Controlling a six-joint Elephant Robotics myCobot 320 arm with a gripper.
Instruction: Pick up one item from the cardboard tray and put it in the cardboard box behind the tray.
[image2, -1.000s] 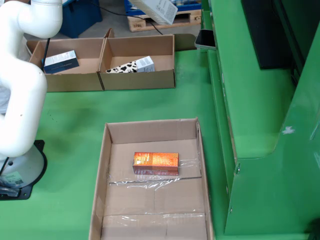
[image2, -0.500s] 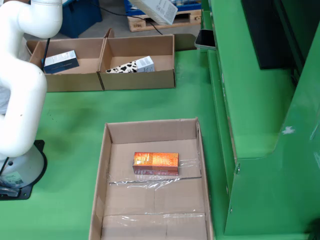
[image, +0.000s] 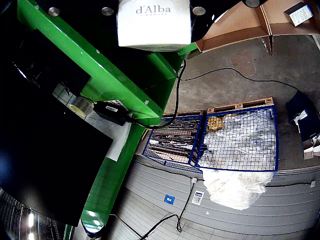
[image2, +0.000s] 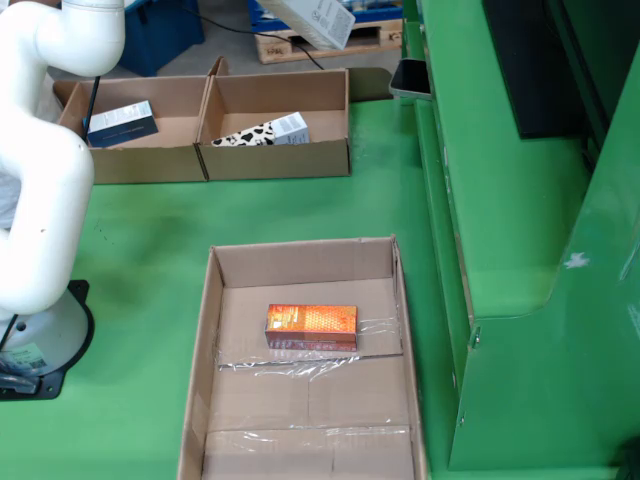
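i take the cardboard tray (image2: 300, 400) as my landmark in the fixed overhead view. beside it on the left stands the white arm (image2: 40, 180), its base just off the tray's left wall. behind the tray sit two cardboard boxes: the right box (image2: 280, 150) holds a black-and-white patterned carton, the left box (image2: 130, 150) a dark blue one. inside the tray lies an orange carton (image2: 311, 326), long axis running left to right, lying flat.

far behind the tray, at the top edge, i see a white carton (image2: 315, 20) up in the air, tilted. only the view that rides on the gripper lets me read it: "d'Alba" on the white carton (image: 154, 24), filling the top of that frame, long axis across. that view also shows a blue wire cage on a pallet, partly seen from overhead.

the carton is carried, but i cannot tell how the jaws stand
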